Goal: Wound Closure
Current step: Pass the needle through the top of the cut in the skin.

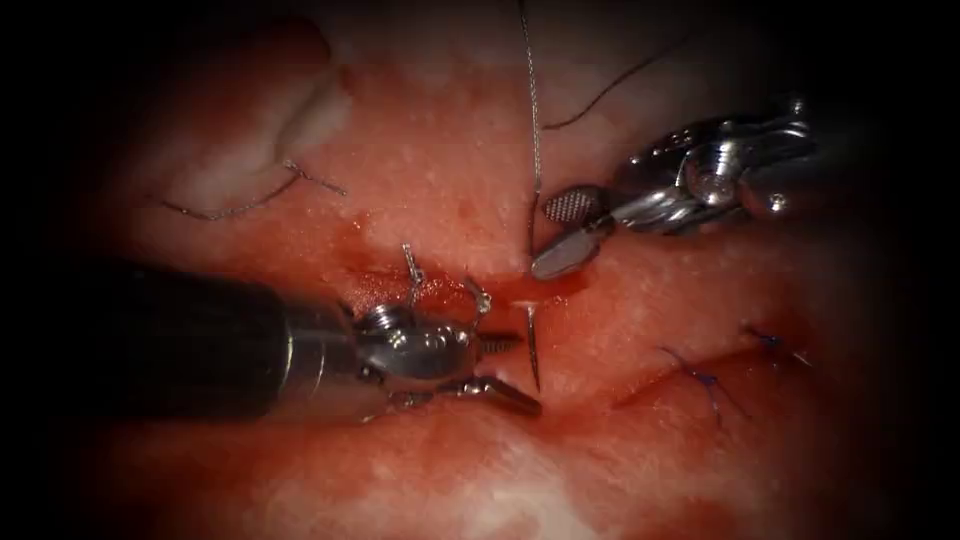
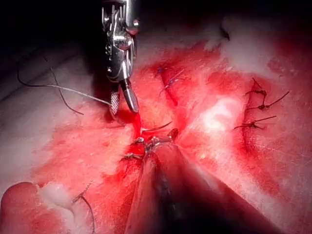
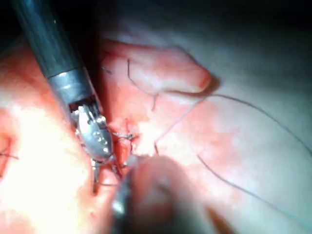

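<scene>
The left hand (image 1: 510, 370) comes in low over the tissue (image 1: 420, 180) with its two jaws spread apart, one above and one below, holding nothing. Just ahead of its open tips the needle (image 1: 533, 345) stands in the tissue: a short dark stretch of its curve shows, running from a pale spot at the cut (image 1: 470, 285) down toward the lower jaw, its thread end stands out above the cut beside the right hand's jaws, and only the middle of its curve is hidden in the flesh. Neither jaw touches it, though the gap is small.

The right hand (image 1: 568, 232) hangs just above and to the right of that needle, on the right side of the cut. Its jaws are also apart (the ridged inner face of the upper one is plain to see), and nothing is clamped between them. The needle's thread (image 1: 535, 130) end stands close by its tips, the thread rising straight up and away from the cut; the needle lies beside the lower jaw, not in it.

Beside the left hand's wrist, short knotted thread ends (image 1: 412, 268) stick up from the cut, and red fluid (image 1: 400, 285) pools around them. Beyond the left hand, on the left side of the cut, a loose cut end of thread (image 1: 250, 200) lies across pale tissue. Past the right hand's lower side, blue stitches (image 1: 700, 378) close a second cut.
</scene>
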`<state>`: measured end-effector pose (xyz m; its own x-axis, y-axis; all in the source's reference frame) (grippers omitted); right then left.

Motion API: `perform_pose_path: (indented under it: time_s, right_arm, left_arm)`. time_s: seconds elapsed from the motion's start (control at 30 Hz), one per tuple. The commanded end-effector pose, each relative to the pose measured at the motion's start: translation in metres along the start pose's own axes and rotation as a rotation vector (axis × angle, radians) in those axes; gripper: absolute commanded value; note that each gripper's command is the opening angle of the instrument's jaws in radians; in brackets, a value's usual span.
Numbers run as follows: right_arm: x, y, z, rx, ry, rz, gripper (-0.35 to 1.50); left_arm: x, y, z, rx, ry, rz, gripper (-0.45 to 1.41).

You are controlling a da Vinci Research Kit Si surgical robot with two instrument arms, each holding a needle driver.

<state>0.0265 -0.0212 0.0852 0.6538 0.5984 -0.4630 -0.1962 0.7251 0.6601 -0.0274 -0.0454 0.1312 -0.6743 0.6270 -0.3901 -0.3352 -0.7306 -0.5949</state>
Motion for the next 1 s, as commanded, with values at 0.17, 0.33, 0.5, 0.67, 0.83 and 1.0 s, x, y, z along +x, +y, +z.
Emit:
perform_pose_path:
  time_s: [0.17, 0.33, 0.5, 0.67, 0.83, 1.0]
  right_arm:
    - [-0.0023, 0.0004, 0.0021, -0.080, 0.152, -0.050, 1.16]
    - [-0.0018, 0.0013, 0.0018, -0.076, 0.210, -0.067, 1.03]
    - [-0.0010, 0.0016, 0.0015, -0.055, 0.306, -0.070, 0.86]
    - [-0.0007, 0.0016, 0.0021, -0.029, 0.342, -0.070, 0.47]
    - [-0.0010, 0.0009, 0.0029, 0.045, 0.332, -0.078, -0.35]
    - [-0.0010, 0.0009, 0.0029, 0.093, 0.257, 0.131, -0.35]
  left_arm:
    - [0.0000, 0.0001, 0.0008, -0.001, 0.001, 0.000, 0.61]
    - [0.0000, 0.0001, 0.0008, -0.002, 0.001, 0.001, 0.61]
    - [0.0000, 0.0001, 0.0008, -0.002, 0.001, 0.001, 0.61]
    - [-0.0001, 0.0001, 0.0008, -0.002, -0.002, 0.001, 0.61]
    - [-0.0001, 0.0001, 0.0007, -0.002, -0.002, 0.002, 0.61]
    - [-0.0002, 0.0001, 0.0007, -0.002, -0.005, 0.008, 0.61]
